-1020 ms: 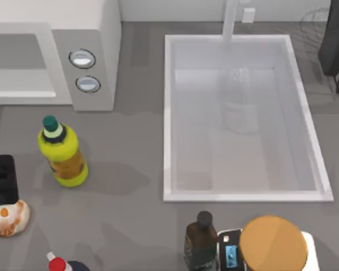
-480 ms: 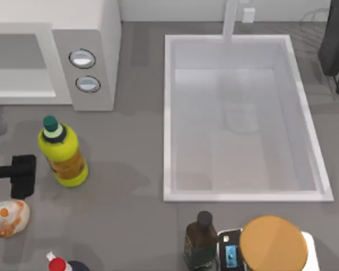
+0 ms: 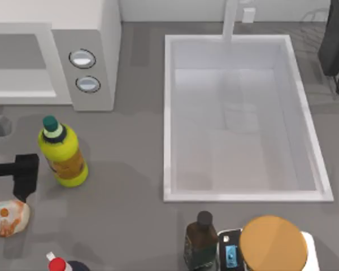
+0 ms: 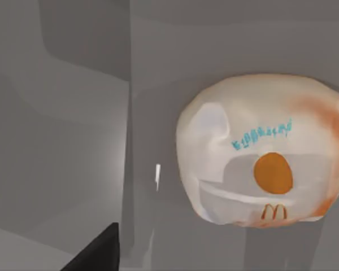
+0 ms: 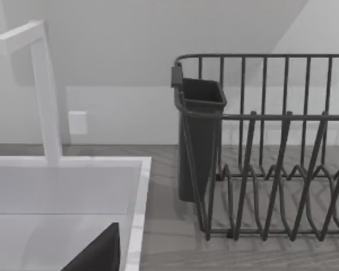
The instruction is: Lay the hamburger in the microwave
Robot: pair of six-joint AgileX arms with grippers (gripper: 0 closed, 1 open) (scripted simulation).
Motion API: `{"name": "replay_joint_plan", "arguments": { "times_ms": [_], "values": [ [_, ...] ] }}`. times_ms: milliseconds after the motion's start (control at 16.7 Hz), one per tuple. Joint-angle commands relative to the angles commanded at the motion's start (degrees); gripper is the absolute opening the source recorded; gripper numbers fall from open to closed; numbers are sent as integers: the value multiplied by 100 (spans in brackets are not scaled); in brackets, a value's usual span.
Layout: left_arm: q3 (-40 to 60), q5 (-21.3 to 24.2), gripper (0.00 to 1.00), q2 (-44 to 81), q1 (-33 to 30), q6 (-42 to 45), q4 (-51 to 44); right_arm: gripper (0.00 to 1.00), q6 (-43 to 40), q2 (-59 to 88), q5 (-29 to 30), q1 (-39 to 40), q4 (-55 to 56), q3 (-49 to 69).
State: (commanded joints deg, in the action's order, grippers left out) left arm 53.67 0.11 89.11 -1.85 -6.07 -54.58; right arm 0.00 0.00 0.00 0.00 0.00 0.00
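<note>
The hamburger [image 3: 7, 217], a small cream bun with orange-brown blotches, lies on the grey counter at the front left. In the left wrist view the hamburger [image 4: 265, 149] sits close below the camera, and one dark fingertip [image 4: 96, 254] is off to its side. My left gripper [image 3: 24, 176] hovers open just behind the hamburger, apart from it and holding nothing. The microwave [image 3: 96, 34] stands at the back left, its wide cavity facing the front and two round knobs on its panel. One dark fingertip [image 5: 99, 254] of my right gripper is open near the sink and dish rack.
A yellow bottle [image 3: 62, 153] stands right beside the left gripper. The white sink [image 3: 169, 118] takes up the middle and right. A dark bottle [image 3: 200, 237], a tan disc [image 3: 273, 244] on a white base and a red-capped bottle [image 3: 57, 263] line the front edge. A black dish rack [image 5: 271, 158] stands at the back right.
My left gripper has moved to the right toward the yellow bottle, and has turned. The hamburger stays where it lay.
</note>
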Motion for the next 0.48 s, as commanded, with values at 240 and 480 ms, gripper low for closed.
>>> {"name": "replay_joint_plan", "arguments": {
  "times_ms": [240, 480],
  "values": [
    [-156, 0, 100, 103, 15, 15, 239, 100, 0, 0, 0, 0, 0, 0],
    [-626, 0, 100, 600, 13, 23, 1286, 100, 0, 0, 0, 0, 0, 0]
  ]
}}
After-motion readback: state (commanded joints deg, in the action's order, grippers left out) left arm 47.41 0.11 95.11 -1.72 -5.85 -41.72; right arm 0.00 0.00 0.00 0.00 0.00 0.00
